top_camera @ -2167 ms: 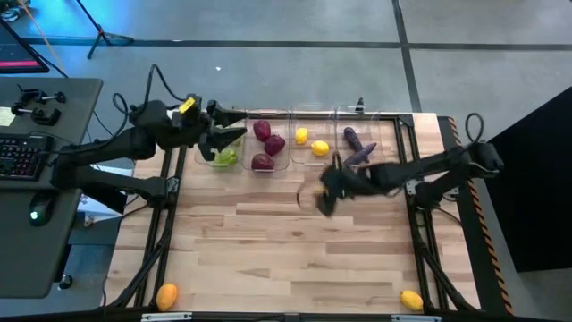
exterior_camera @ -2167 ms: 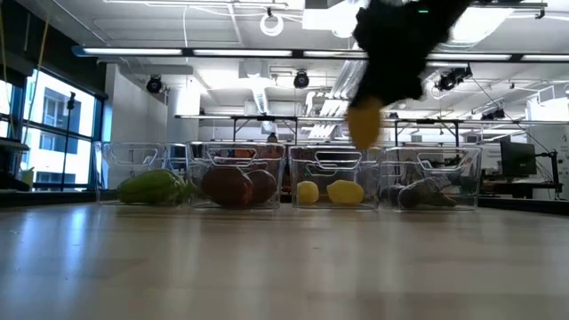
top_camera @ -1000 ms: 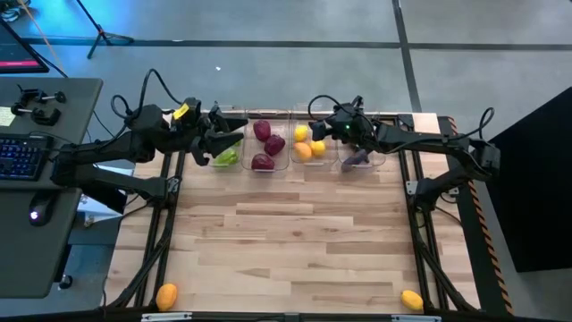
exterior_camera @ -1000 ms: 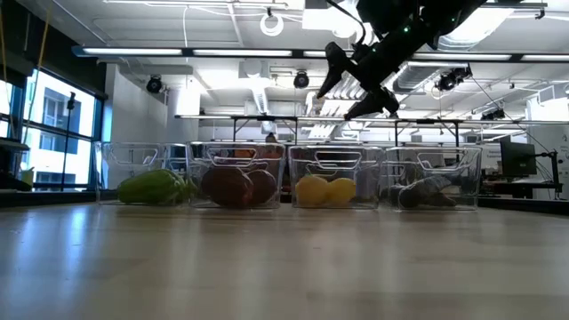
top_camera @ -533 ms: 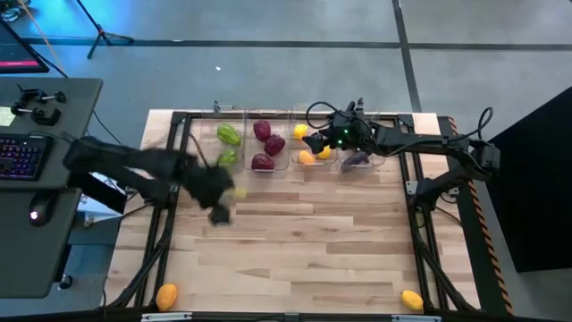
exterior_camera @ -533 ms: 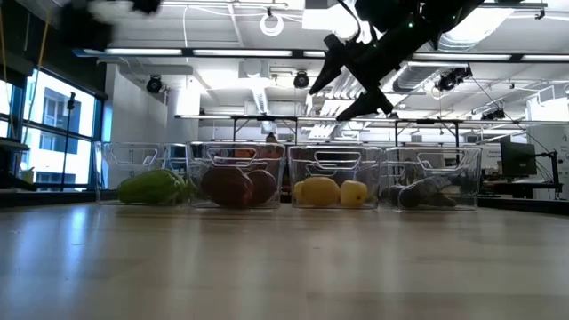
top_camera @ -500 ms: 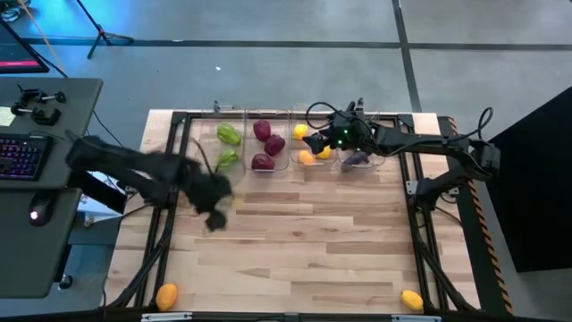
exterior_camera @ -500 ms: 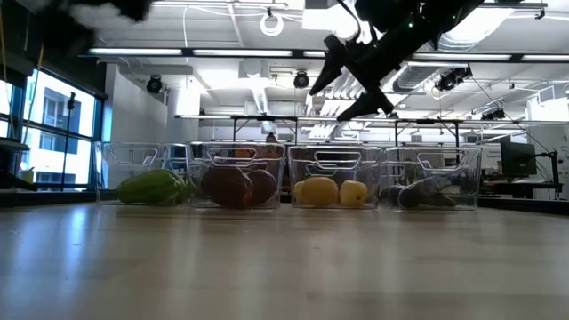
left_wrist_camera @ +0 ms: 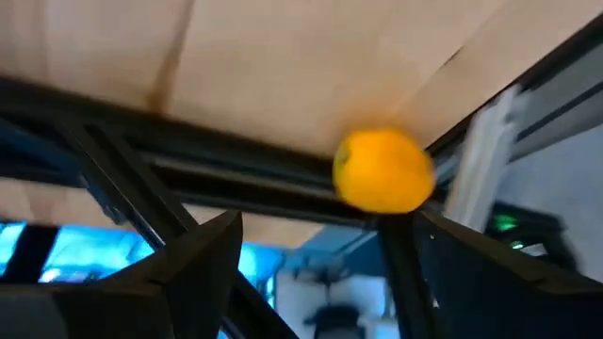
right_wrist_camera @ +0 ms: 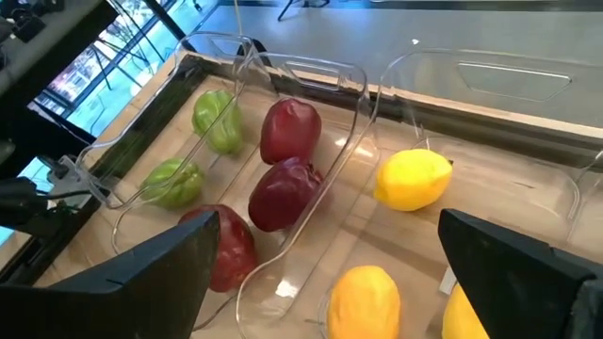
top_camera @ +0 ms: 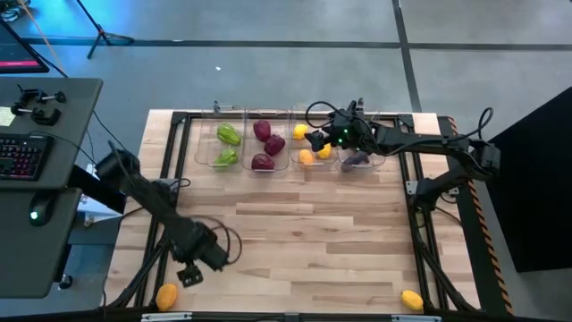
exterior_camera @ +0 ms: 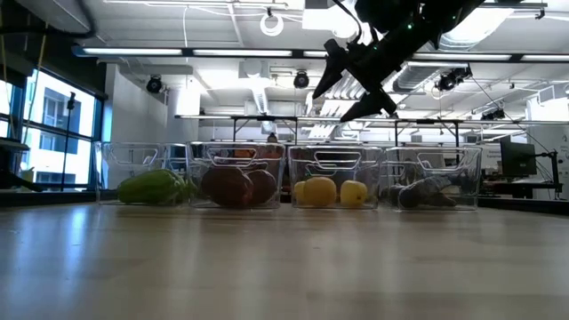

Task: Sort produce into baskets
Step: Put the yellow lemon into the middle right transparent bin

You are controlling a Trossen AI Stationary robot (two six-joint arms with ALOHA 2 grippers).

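- While two citrus pieces lie loose at the surface's near corners, we aim our left pincer (top_camera: 188, 275) at the orange one (top_camera: 166, 296), fingers spread wide and empty, just beside it.
- Our right pincer (top_camera: 315, 139) hovers released and empty over the citrus basket (top_camera: 315, 114), where two yellow pieces and an orange one lie.

You have a light wooden table (top_camera: 304, 241) of butcher-block planks, ringed by a black metal frame (top_camera: 420, 233). Four clear baskets (top_camera: 267, 143) sit side by side in a row along its 12 o'clock edge, touching one another. An orange citrus (top_camera: 166, 296) lies at the 7 o'clock corner, beside the frame. A yellow citrus (top_camera: 411, 300) lies at the 5 o'clock corner.
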